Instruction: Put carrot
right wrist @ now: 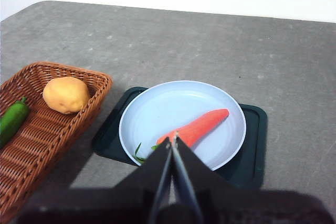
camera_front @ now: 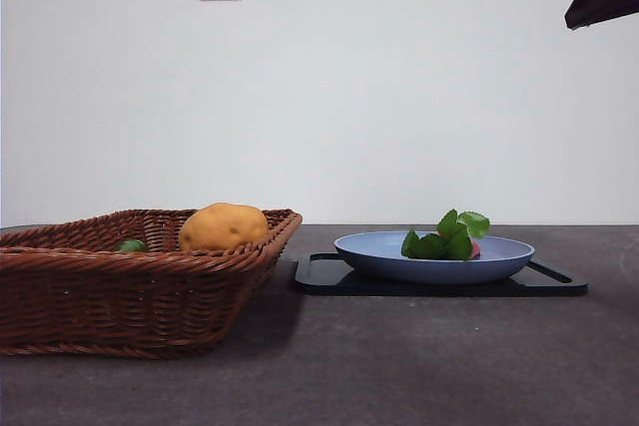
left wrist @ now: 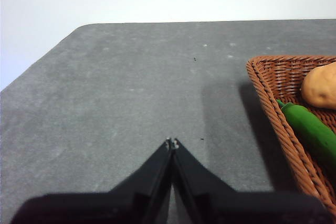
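Carrot (right wrist: pixel 197 127) lies diagonally on the blue plate (right wrist: pixel 157 108), centre frame, directly beyond the right gripper (right wrist: pixel 172 140), jaws pressed together. Left gripper (left wrist: pixel 171 143), also closed, is farther off.

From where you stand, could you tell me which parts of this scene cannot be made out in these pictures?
- Carrot: in the right wrist view the right end effector hides most of its leaves; in the front view the leaves hide most of its body.
- Green vegetable: the left wrist view's edge cuts it off; in the front view the basket wall hides nearly all of it.
- Left end effector: shut over bare table.
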### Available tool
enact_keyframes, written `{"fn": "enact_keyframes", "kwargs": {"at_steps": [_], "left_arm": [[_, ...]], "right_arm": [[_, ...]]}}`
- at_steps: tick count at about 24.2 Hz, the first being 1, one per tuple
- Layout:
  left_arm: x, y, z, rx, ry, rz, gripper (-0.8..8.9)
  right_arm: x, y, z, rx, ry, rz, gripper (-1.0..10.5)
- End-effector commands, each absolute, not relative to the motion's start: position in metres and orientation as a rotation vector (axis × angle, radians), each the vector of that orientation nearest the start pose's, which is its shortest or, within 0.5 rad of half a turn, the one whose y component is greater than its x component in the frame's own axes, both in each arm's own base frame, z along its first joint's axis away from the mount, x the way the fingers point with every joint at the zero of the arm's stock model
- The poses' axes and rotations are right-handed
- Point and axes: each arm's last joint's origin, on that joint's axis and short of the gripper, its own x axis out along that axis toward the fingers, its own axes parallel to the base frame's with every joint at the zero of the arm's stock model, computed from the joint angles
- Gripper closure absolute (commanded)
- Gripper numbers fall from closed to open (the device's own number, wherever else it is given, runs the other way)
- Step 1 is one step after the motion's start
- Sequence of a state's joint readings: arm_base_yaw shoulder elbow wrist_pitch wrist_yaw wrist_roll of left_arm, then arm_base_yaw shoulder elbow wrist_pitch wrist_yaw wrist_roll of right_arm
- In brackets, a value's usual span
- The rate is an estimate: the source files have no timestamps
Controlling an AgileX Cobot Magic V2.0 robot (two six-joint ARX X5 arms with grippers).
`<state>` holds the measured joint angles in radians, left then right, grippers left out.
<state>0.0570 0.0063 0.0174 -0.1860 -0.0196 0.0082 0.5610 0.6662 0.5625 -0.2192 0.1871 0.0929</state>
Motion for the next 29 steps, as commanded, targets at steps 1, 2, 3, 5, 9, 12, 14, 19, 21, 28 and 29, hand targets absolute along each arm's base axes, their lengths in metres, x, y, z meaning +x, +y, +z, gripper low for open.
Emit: {"fn": "enact_keyframes", "kwargs": {"at_steps": [1, 2, 3, 5, 9, 12, 14, 19, 21, 28, 29], "left_arm": [[0.096, 0.006, 0.149, 0.019, 0.169, 0.081, 8.07], [0.096, 0.006, 0.149, 0.019, 0.169, 0.081, 8.07], [0.096, 0.006, 0.149, 0.019, 0.169, 0.081, 8.07], [0.096, 0.006, 0.149, 0.019, 0.169, 0.081, 8.07], [0.096, 0.006, 0.149, 0.019, 0.169, 0.081, 8.07], [0.096, 0.006, 0.149, 0.019, 0.169, 0.081, 8.07], [0.096, 0.006, 0.149, 0.019, 0.169, 0.081, 8.07], [0.096, 0.006, 0.149, 0.019, 0.17, 0.081, 8.07], [0.096, 0.006, 0.149, 0.019, 0.169, 0.081, 8.07], [0.096, 0.006, 0.149, 0.019, 0.169, 0.081, 8.07], [0.096, 0.006, 0.149, 0.019, 0.169, 0.081, 8.07]], "right_arm": [[0.133, 0.078, 0.275, -0.019, 0.302, 0.355, 9.4], [0.133, 0.078, 0.275, -0.019, 0.302, 0.355, 9.4], [0.133, 0.078, 0.275, -0.019, 0.302, 0.355, 9.4], [0.133, 0.078, 0.275, -0.019, 0.302, 0.355, 9.4], [0.133, 0.078, 0.275, -0.019, 0.302, 0.355, 9.4], [0.133, 0.078, 0.275, -0.019, 0.302, 0.355, 9.4], [0.133, 0.078, 0.275, -0.044, 0.299, 0.356, 9.4], [0.13, 0.072, 0.277, -0.222, 0.253, 0.264, 9.4], [0.124, 0.062, 0.28, -0.237, 0.245, 0.191, 9.4], [0.101, 0.027, 0.275, -0.157, 0.198, 0.135, 9.4], [0.099, 0.023, 0.272, -0.163, 0.185, 0.113, 9.4]]}}
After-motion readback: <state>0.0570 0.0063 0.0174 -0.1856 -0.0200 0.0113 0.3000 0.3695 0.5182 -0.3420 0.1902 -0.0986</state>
